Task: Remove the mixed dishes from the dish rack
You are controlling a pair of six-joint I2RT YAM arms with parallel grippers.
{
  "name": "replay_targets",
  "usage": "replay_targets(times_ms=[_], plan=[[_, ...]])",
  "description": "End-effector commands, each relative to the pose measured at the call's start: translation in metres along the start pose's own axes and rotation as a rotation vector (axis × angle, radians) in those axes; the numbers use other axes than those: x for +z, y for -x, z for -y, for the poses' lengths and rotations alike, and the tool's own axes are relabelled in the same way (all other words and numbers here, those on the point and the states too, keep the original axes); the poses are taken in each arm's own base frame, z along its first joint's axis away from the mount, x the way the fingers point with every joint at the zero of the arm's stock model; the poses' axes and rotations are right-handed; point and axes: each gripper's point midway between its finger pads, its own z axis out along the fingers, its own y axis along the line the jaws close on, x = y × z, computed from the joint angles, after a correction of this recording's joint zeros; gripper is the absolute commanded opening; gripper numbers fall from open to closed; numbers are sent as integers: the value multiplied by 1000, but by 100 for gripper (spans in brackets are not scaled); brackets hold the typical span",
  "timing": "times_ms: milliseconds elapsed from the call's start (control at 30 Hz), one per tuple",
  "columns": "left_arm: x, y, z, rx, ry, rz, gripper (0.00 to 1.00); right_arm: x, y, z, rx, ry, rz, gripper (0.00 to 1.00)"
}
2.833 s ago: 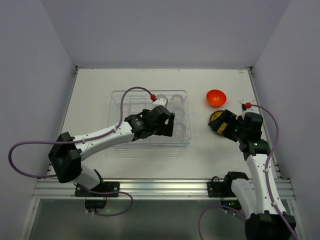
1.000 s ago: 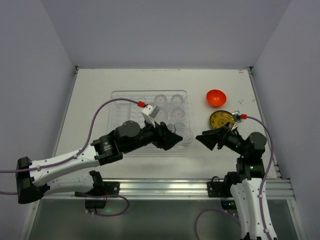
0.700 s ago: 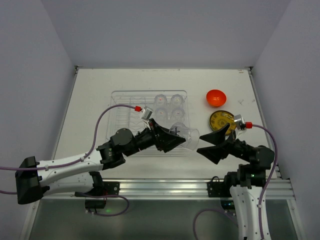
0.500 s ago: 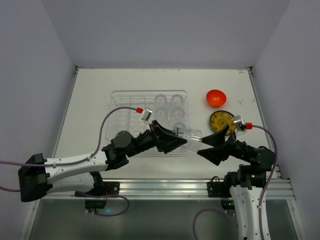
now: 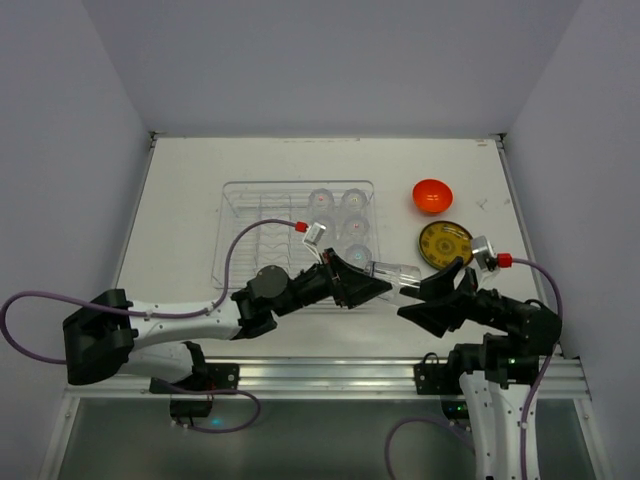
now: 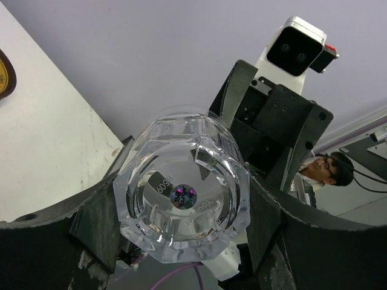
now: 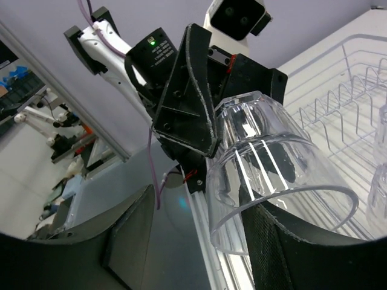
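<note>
My left gripper (image 5: 372, 284) is shut on the base of a clear glass cup (image 5: 396, 270) and holds it on its side in the air, right of the dish rack (image 5: 236, 205). In the left wrist view the cup's base (image 6: 181, 193) sits between my fingers. My right gripper (image 5: 426, 296) is open, with its jaws on either side of the cup's open rim (image 7: 272, 163); its right finger (image 7: 290, 248) is close to the rim and the left finger stands apart. Several glass cups (image 5: 354, 199) stand in the rack. The black and lime-green plates are out of view.
The small orange bowl (image 5: 432, 195) and the olive plate with yellow pattern (image 5: 445, 243) lie on the table right of the rack. The rack's wire slots (image 7: 338, 90) lie behind the cup. The table's front rail (image 5: 320, 375) runs below both grippers.
My left gripper has lifted a cup out of the rack and carried it right and toward the front. My right gripper has left the olive plate and come up to the cup's rim, open.
</note>
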Motion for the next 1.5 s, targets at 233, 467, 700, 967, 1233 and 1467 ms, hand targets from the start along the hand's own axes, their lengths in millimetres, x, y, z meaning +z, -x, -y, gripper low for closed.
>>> replay_targets(times_ms=[233, 467, 700, 967, 1233, 1467], plan=[[9, 22, 39, -21, -120, 94, 0, 0, 11, -3, -61, -35, 50, 12], [16, 16, 37, 34, -108, 55, 11, 3, 21, -3, -85, 1, 100, 0], [7, 49, -39, 127, 468, 165, 90, -1, 27, 40, -103, -239, 108, 0], [-74, 102, -63, 270, 838, 322, 100, -24, 27, 122, 39, -631, 112, 0], [-158, 125, -61, 424, 1056, 288, 100, -43, 39, 153, 106, -850, 89, 0], [-256, 157, -59, 492, 1369, 332, 100, -71, 40, 194, 185, -1166, -15, 0]])
